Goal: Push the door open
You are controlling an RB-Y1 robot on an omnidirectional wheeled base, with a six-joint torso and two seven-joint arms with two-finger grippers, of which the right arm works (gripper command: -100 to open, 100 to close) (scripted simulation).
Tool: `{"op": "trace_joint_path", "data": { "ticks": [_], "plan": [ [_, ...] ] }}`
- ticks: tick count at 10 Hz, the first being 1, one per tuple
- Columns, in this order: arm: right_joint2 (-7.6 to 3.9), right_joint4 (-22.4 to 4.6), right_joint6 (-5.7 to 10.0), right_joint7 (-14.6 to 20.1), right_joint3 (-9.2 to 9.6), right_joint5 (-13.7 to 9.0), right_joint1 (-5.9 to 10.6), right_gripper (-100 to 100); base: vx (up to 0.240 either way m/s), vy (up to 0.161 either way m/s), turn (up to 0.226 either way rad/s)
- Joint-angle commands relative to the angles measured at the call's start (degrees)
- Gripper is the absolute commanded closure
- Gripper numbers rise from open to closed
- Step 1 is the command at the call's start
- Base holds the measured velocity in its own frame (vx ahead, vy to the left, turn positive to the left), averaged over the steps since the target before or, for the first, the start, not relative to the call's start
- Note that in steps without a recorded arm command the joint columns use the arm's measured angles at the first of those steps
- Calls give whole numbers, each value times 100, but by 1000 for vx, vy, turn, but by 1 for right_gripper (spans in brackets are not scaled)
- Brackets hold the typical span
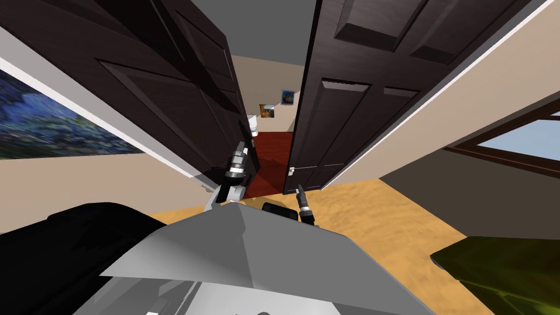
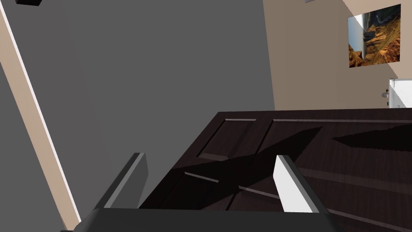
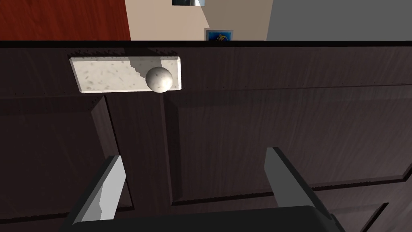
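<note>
A double door of dark panelled wood stands ahead, with a narrow gap between its leaves. The left leaf [image 1: 164,98] is swung away from me. My left gripper [image 1: 240,147] is at that leaf's free edge, open, and the dark panel [image 2: 322,161] lies close beside one finger [image 2: 291,185]. The right leaf [image 1: 350,109] carries a pale round knob [image 3: 159,79] on a speckled plate [image 3: 104,74]. My right gripper [image 3: 197,181] is open and points at this leaf just short of the knob [image 1: 291,170]; whether it touches the wood I cannot tell.
Through the gap lies a red floor [image 1: 273,158] and a far wall with two small pictures [image 1: 288,97]. A blue painting [image 1: 49,126] hangs on the left wall, a window [image 1: 519,142] on the right. A black shape [image 1: 54,246] and a green one [image 1: 503,273] flank me.
</note>
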State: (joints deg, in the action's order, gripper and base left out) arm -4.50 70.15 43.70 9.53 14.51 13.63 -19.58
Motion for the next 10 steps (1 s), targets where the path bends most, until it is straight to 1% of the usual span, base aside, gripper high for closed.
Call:
{"op": "trace_joint_path", "data": {
  "ticks": [1,4,5,6,7,10],
  "plan": [
    [16,-168,51,19,38,33,28,-100,96,-34,2],
    [35,-589,104,120,164,134,116,-100,185,-25,3],
    [37,-574,132,89,126,108,132,-100,98,-14,5],
    [43,-652,112,76,105,90,209,-100,131,50,33],
    [48,-672,107,69,98,83,230,-100,183,73,24],
    [108,-810,75,24,46,40,377,-100,187,61,29]
  ]
}}
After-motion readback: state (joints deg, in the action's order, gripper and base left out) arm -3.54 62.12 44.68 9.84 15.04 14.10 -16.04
